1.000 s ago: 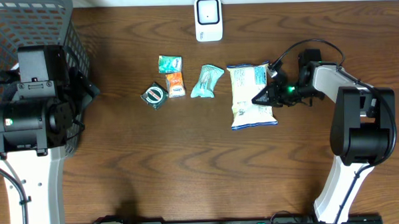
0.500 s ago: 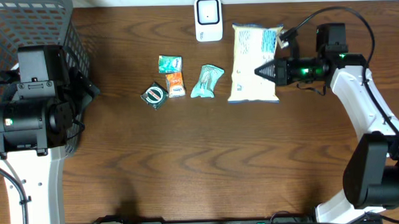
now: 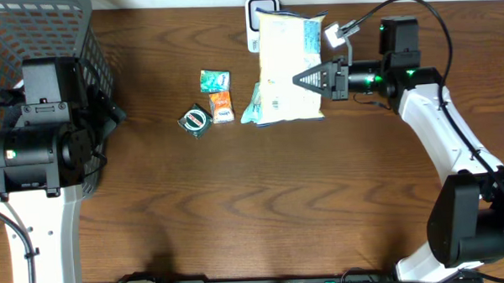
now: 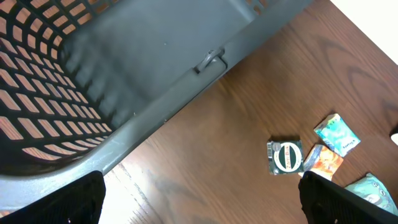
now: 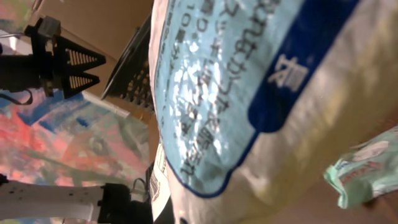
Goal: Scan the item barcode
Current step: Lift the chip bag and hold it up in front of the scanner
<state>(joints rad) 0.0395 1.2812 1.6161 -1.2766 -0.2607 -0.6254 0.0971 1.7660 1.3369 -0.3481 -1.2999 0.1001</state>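
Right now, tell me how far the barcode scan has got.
Done: the right gripper is shut on the snack bag, lifted off the table. In hand: the bag covers part of the white scanner. Left: no read is visible; four small packets lie on the table.

Snack bag [image 3: 289, 69] overhangs the scanner [image 3: 252, 28] and teal packet [image 3: 249, 115]; the tabletop [image 3: 262, 200] in front lies unobstructed.
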